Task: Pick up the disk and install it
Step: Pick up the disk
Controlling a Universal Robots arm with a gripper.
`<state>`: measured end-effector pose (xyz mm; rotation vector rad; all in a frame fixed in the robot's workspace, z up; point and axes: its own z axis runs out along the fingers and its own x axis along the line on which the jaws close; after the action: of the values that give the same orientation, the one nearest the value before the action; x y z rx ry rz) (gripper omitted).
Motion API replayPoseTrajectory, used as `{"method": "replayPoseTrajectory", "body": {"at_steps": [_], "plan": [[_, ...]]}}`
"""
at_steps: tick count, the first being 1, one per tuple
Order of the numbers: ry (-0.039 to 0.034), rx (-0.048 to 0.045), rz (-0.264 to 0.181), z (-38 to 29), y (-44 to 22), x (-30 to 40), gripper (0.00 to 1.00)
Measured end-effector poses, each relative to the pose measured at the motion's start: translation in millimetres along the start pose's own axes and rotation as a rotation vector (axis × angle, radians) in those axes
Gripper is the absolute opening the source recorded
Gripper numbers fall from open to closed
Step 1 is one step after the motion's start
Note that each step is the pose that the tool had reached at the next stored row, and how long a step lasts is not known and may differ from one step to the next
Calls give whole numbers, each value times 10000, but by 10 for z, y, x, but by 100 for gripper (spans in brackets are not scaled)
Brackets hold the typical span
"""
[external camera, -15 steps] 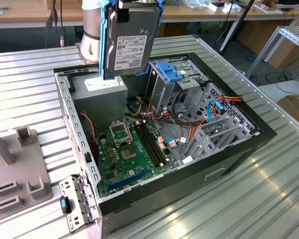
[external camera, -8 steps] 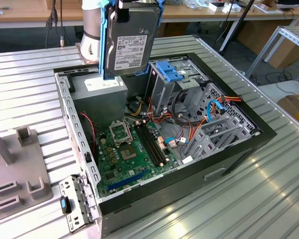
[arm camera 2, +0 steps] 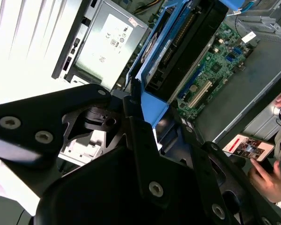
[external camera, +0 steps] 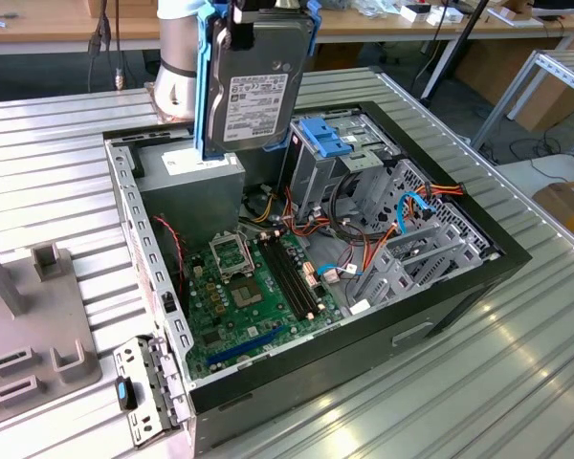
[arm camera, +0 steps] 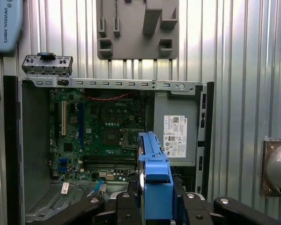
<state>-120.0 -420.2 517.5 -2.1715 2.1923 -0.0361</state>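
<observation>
Pinches the disk (arm camera: 154, 161) by its flat faces in the gripper (arm camera: 155, 199), jaws pressed in from both sides. Carries it upright and clear of everything, above the open computer case (external camera: 474, 206), toward the end that houses the power supply (external camera: 187, 172) and the drive cage (external camera: 330, 143). Likely to go wrong in a few ways. Could slip or twist in a grip that seems to bear on the disk's flat faces near its top end alone. Could come down tilted and jam a rail against the cage's edge. Could snag the loose cables (external camera: 364, 225) bunched just beside the cage, or push them into the bay. Could strike the motherboard (external camera: 253, 287) if dropped, with nothing in between to catch it. Worth noting too, in the second wrist view: a person's hand (arm camera 2: 267, 180) on a phone (arm camera 2: 248, 146) near the case, perhaps close enough to be at risk from a wide swing. Rests, case and all, on a ribbed metal table (external camera: 478, 382), hard and probably slick, so apt to let the case shift under a sideways shove. Shares that table with a grey fixture block (external camera: 29, 316) and a loose metal bracket (external camera: 143, 392). Farther off, wooden benches (external camera: 383, 24) along the back of a workshop room.
</observation>
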Motion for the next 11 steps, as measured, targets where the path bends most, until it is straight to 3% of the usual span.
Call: {"method": "replayPoseTrajectory", "body": {"at_steps": [11], "plan": [[-1, 1, 0, -2, -1, 116, 37]]}}
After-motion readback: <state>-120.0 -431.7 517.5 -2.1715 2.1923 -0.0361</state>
